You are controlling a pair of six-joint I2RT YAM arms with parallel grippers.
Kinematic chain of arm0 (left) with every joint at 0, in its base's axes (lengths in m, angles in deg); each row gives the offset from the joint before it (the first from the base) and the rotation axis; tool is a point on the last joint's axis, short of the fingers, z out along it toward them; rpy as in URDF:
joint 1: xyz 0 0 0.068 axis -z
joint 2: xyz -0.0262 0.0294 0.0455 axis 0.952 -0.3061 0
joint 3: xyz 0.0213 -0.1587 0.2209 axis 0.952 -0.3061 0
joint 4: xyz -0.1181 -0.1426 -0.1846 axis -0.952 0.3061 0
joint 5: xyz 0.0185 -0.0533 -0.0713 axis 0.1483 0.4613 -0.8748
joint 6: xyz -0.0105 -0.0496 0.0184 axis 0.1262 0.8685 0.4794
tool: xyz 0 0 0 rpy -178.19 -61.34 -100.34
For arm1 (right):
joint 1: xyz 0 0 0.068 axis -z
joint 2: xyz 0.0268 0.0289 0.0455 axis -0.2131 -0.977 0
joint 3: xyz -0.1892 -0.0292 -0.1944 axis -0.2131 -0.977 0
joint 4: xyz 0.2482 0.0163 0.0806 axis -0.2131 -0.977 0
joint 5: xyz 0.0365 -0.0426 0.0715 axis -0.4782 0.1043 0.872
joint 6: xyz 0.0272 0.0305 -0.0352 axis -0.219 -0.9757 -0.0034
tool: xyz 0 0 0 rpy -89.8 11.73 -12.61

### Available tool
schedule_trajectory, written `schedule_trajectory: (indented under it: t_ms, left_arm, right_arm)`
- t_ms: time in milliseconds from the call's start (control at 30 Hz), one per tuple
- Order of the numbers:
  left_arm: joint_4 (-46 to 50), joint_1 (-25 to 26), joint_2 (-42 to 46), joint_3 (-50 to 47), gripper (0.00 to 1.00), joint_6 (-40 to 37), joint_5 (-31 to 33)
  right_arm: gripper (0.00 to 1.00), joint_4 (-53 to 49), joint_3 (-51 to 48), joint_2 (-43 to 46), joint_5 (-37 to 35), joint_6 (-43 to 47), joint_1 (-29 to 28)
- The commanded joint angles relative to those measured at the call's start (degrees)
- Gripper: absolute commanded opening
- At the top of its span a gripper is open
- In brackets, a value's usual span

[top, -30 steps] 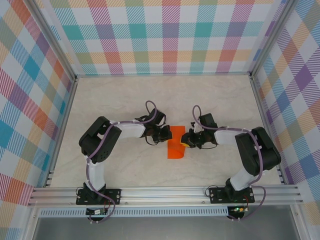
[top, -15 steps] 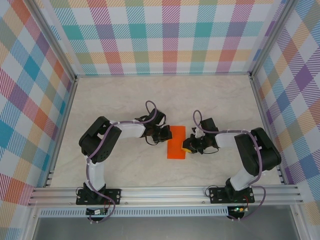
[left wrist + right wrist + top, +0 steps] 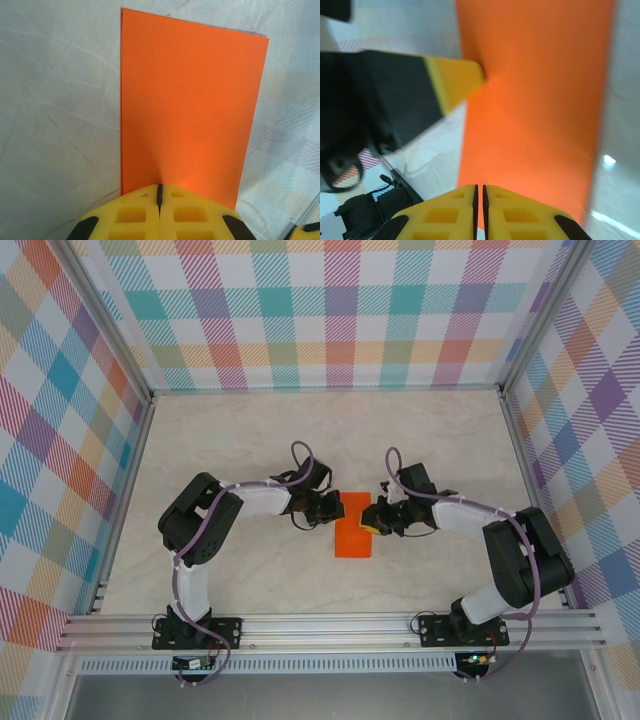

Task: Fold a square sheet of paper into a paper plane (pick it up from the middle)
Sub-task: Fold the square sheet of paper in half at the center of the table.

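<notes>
Seen from above, a pale, marble-patterned tabletop [image 3: 250, 440] sits boxed in by plaid panels. Behind the tabletop stands the back wall [image 3: 330, 310], checked in teal, pink, orange, purple and yellow on white. The left wall [image 3: 50, 460] and the right wall [image 3: 600, 440] flank the tabletop in the same colours, their stripes running diagonally. Silver metal posts [image 3: 103, 315] rise at the tabletop's far corners, where the panels meet. A slotted aluminium rail [image 3: 330, 630] runs along the tabletop's near edge, with a plain grey strip [image 3: 330, 695] just beyond it. Soft, even light falls across the tabletop, and its faint grey veining shows up close.
</notes>
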State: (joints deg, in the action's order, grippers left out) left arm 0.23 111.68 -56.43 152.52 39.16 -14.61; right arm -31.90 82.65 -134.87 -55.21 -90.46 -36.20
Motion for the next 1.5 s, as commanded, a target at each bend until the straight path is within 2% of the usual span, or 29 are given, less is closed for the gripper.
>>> schedule_trajectory:
  t_ms: [0, 200, 333, 467, 667, 900, 1000, 1100, 1267, 1467]
  left_arm:
    - [17.36, 0.66, -11.35, -5.22, 0.00, -0.20, 13.85]
    - [17.33, 0.66, -11.66, -5.42, 0.00, -0.11, 14.02]
    - [17.39, 0.63, -11.87, -5.64, 0.00, 0.18, 14.28]
    - [17.19, 0.66, -12.52, -5.76, 0.00, 0.28, 14.29]
    - [16.89, 0.61, -13.16, -5.77, 0.00, 0.37, 14.28]
    - [16.84, 0.64, -13.03, -5.74, 0.00, 0.37, 14.54]
    - [16.98, 0.64, -12.91, -5.53, 0.00, 0.06, 14.57]
    - [17.33, 0.66, -12.87, -5.36, 0.00, -0.24, 14.54]
    - [17.66, 0.66, -12.36, -5.39, 0.00, -0.18, 14.75]
    - [17.92, 0.66, -12.28, -5.12, 0.00, -0.13, 14.59]
  right_arm:
    - [0.13, -0.23, 1.52, -4.97, -1.08, 0.71, -1.78]
    - [0.12, 1.33, 0.63, -9.39, -1.58, 0.70, -4.25]
    - [0.12, -0.65, -3.60, -8.01, -3.25, 1.83, -4.40]
    - [0.11, -3.56, -9.16, -4.42, -6.12, 3.26, -4.45]
    - [0.11, -5.35, -16.01, 2.38, -6.09, 1.69, -4.40]
    - [0.11, -14.99, -13.04, 12.74, -10.23, 3.33, -4.40]
    - [0.12, -13.87, -9.71, 16.19, -11.15, 3.03, -4.45]
    - [0.12, -11.58, -5.29, 13.25, -11.58, 3.46, -4.45]
    - [0.11, -5.93, 2.58, -0.02, -9.41, 3.62, -4.38]
    - [0.10, -3.15, 1.78, -5.63, -6.10, 4.45, -4.44]
